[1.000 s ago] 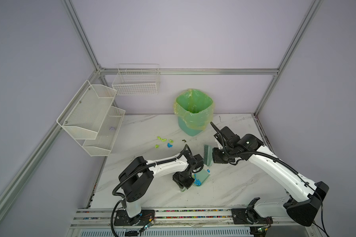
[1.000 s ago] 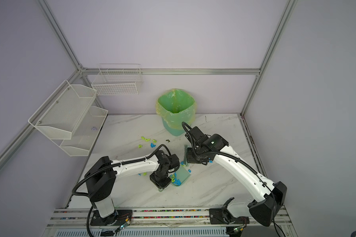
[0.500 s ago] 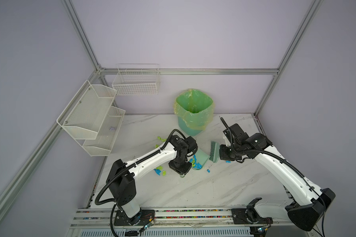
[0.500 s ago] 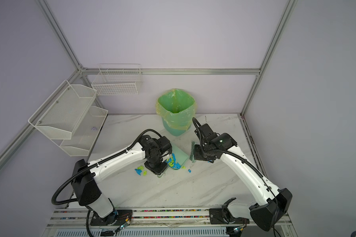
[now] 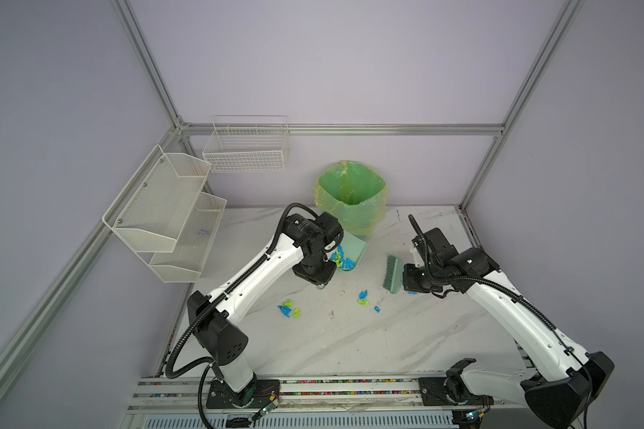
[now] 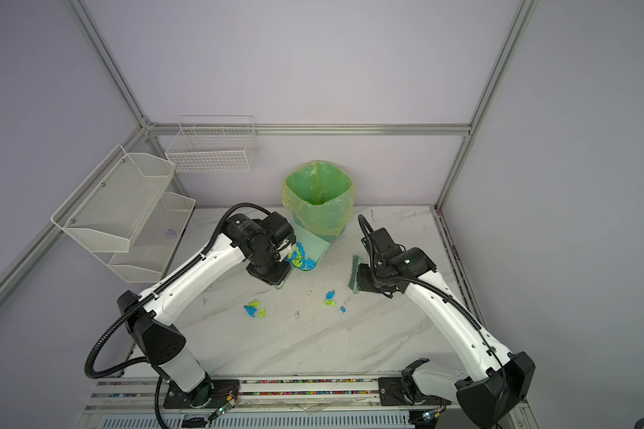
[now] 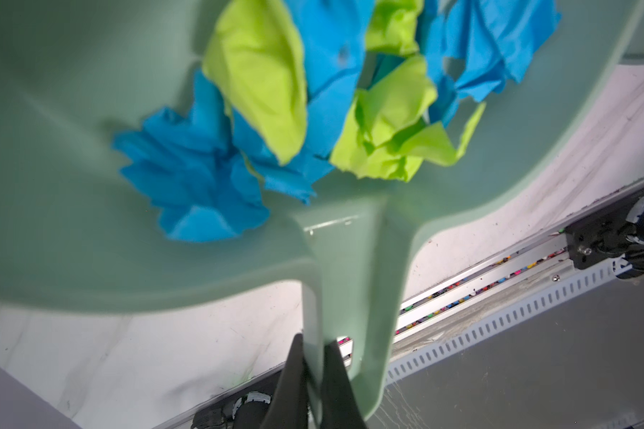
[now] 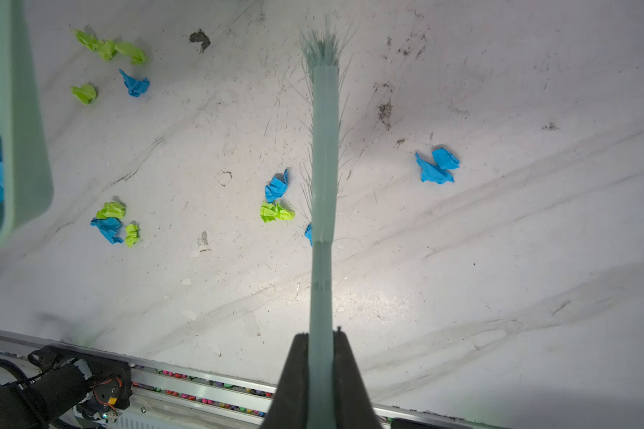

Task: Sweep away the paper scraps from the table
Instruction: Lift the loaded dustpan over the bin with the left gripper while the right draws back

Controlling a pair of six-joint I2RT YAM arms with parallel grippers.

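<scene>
My left hand (image 7: 314, 353), gripping the loaded dustpan (image 5: 356, 247), has swung up-frame beside the bin (image 5: 350, 197). My right hand (image 8: 322, 353) grips the brush (image 5: 393, 275), and paper scraps (image 5: 290, 308) remain on the table (image 5: 350, 345).

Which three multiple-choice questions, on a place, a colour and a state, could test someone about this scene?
1. Where is the dustpan? A beside the bin; B at the near edge; C far left corner.
2. The paper scraps' colours? A red, white; B blue, yellow-green; C black.
3. The right gripper is? A open; B shut on the brush; C shut on a scrap.
Key: 1A, it is right at the bin; 2B, both colours lie on the table; 3B, jaws pinch its handle.
</scene>
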